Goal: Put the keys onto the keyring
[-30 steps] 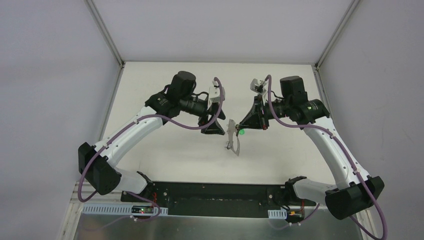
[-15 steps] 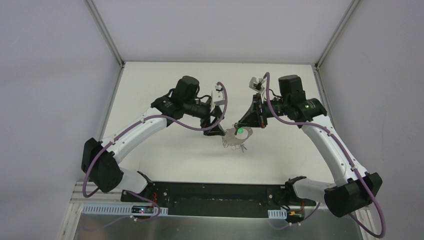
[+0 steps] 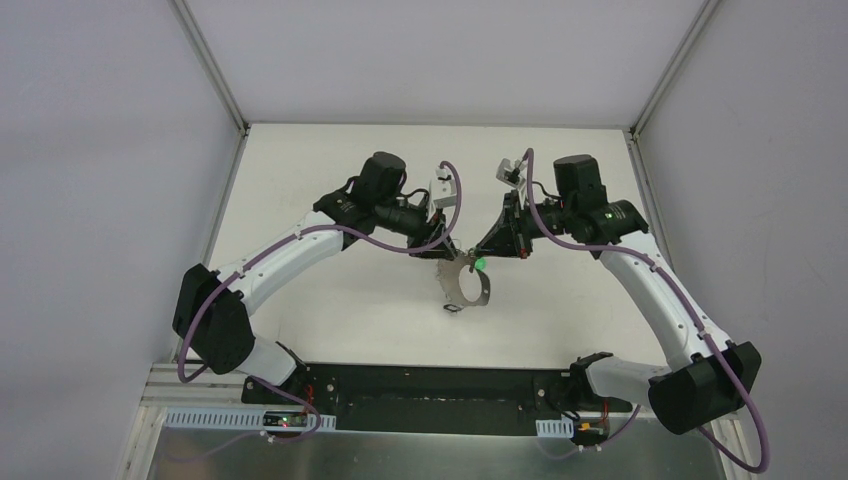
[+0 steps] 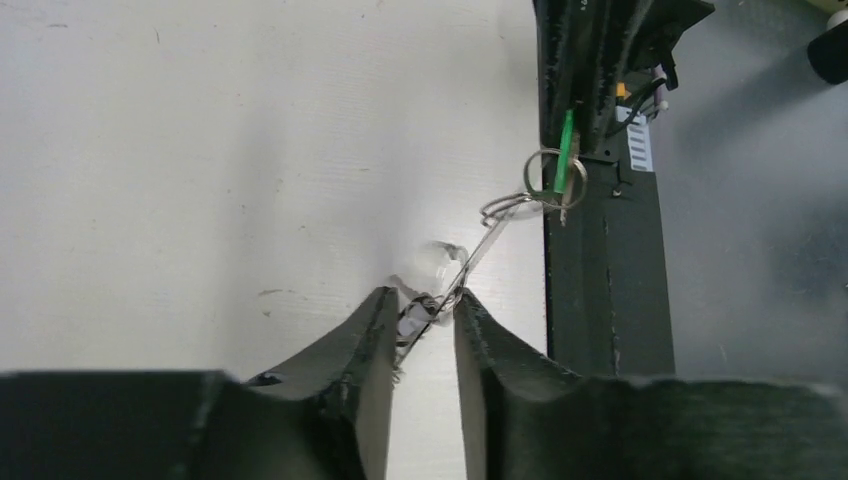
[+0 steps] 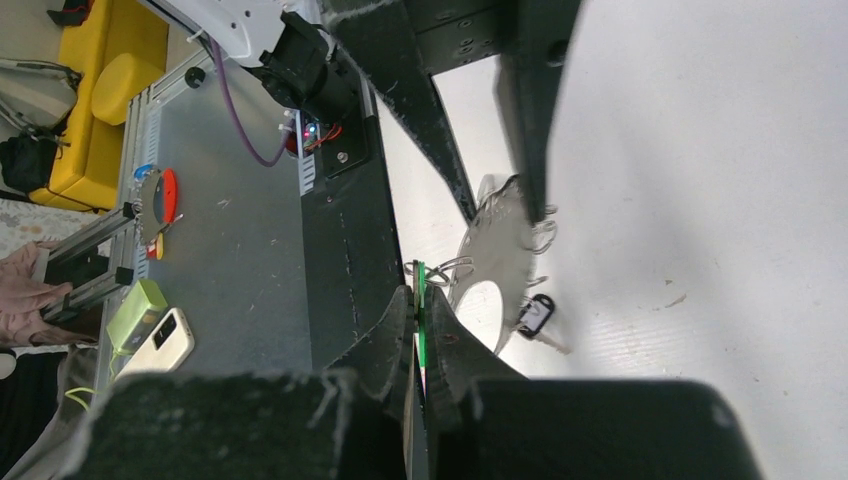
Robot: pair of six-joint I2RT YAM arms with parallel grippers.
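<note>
The key head is bright green. The keyring is a flat grey metal plate with small wire rings and a black tag. The desk is plain off-white.

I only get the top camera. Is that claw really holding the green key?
Observer: Yes. The right wrist view shows the right gripper shut on the green key, pinching its flat faces.
Operator: Has the other claw got the ring?
Observer: Left wrist view: the keyring runs between the two fingers of the left gripper, and they stand apart.
Operator: Is the key on yet?
Observer: A small ring sits right against the key there; whether the key goes through it, I cannot tell.
</note>
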